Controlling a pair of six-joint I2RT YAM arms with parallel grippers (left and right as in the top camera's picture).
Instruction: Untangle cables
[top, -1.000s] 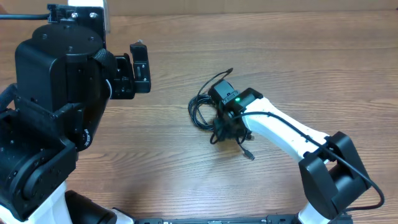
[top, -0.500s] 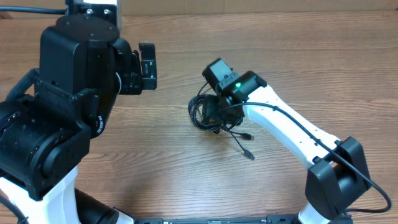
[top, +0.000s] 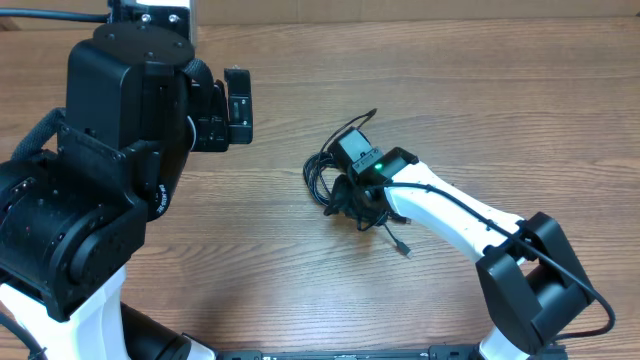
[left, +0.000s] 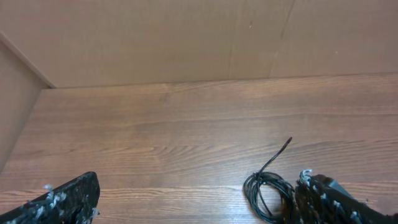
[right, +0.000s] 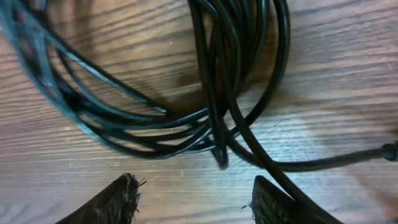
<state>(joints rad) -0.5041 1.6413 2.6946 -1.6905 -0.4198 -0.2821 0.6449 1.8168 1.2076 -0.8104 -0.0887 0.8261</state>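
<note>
1. Cables (top: 328, 178): one dark bundle near the middle of the table (top: 520, 90), loops piled on each other. Not untangled; no cord lies apart on its own.
2. Loose ends: one plug tail (top: 402, 249) trails to 5 o'clock of the bundle, and a thin end (top: 366, 117) pokes out toward 1 o'clock. A second plug end sticks out beside the right gripper; everything else is knotted in (cord count unreadable from above).
3. Right gripper (top: 356, 198) sits over the 4 o'clock edge of the bundle, its arm coming in from 4 o'clock. In the wrist view its fingers (right: 122, 198) stand partly spread, with bare wood between them and the strands (right: 214, 93) crossing just ahead. It pinches nothing that I can see.
4. Left gripper (top: 238, 105) is at 10 o'clock of the bundle and well apart from it, spread wide and empty. Its wrist camera catches the coil (left: 267, 196) low at 5 o'clock of its view.
5. Judgement: the work is at its start. Every separation is left to do.
6. Against half a second back: the right gripper was nearer the bundle's 12 o'clock side and has dropped back toward 5 o'clock, close to its spot of a second ago. The left arm shifted earlier and has since held. The bundle has barely moved.
</note>
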